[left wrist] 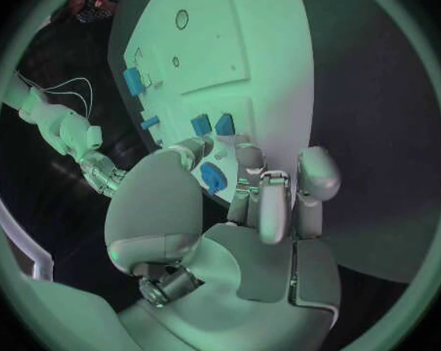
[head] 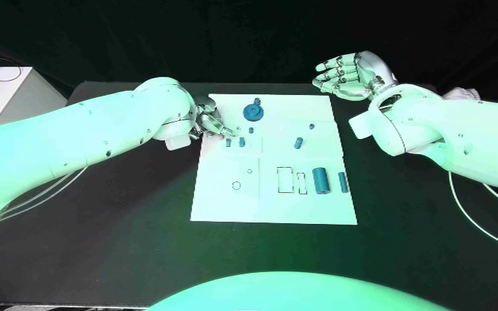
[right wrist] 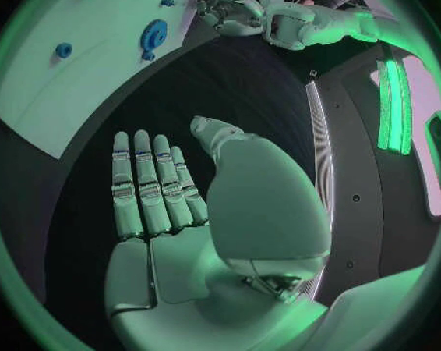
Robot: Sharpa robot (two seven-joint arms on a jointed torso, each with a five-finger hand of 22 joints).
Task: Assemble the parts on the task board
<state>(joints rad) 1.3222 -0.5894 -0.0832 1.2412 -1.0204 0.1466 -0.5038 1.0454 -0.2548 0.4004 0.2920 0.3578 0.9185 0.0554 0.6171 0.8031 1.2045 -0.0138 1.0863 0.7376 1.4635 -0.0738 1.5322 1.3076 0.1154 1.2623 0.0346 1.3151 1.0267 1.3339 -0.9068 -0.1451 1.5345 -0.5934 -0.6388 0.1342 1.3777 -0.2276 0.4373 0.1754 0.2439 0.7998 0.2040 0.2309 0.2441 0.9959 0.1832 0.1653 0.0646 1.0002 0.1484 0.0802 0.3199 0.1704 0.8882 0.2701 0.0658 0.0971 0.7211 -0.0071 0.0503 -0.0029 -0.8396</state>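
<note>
On the near half of the task board (head: 272, 203) you see two blue cylinders, a thicker one (head: 321, 178) and a thinner one (head: 343, 181), lying side by side near the board's right edge, just beside some rectangular outlines. Farther up the board, a small blue peg (head: 298, 142) lies around its middle. Your left hand (head: 211, 124) hovers over the board's left edge with its fingertips (left wrist: 250, 154) just above two small blue pieces (head: 235, 141); it holds neither one. Beyond them, the round blue gear (head: 253, 112) sits near the board's far edge. Your right hand (head: 351, 73) hovers off the board's far right corner, fingers loosely spread, holding nothing.
</note>
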